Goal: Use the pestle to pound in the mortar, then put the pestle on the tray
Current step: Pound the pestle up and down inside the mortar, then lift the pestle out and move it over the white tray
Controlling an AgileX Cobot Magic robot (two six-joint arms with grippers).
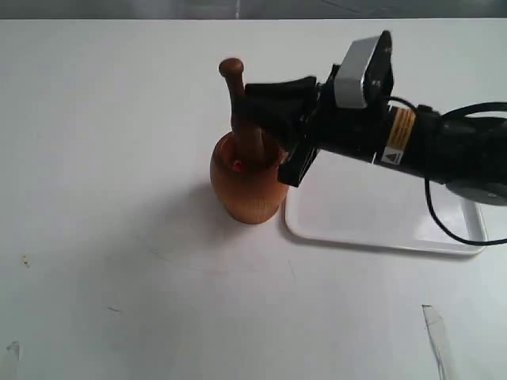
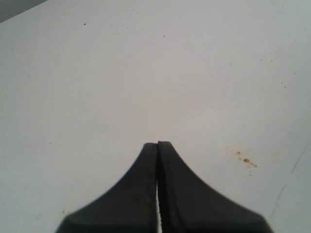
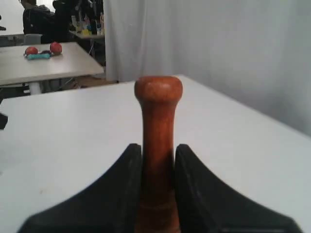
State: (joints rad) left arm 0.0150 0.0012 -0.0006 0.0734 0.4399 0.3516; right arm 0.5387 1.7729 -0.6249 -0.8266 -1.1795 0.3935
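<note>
The reddish-brown wooden mortar [image 1: 246,187] stands upright on the white table, just left of the white tray [image 1: 380,214]. Red bits [image 1: 237,165] show inside its mouth. The pestle [image 1: 236,107] stands nearly upright in the mortar, knob [image 1: 230,67] on top. My right gripper [image 1: 255,107] reaches in from the right and is shut on the pestle's neck below the knob. In the right wrist view the pestle [image 3: 157,141] rises between the two black fingers of the right gripper [image 3: 157,153]. My left gripper [image 2: 158,144] is shut with nothing in it, over bare table; it is out of the exterior view.
The tray lies partly under the right arm [image 1: 428,146] and nothing rests on its visible part. Small brown stains [image 2: 246,159] mark the table near the left gripper. Another table with red objects [image 3: 43,50] stands far behind.
</note>
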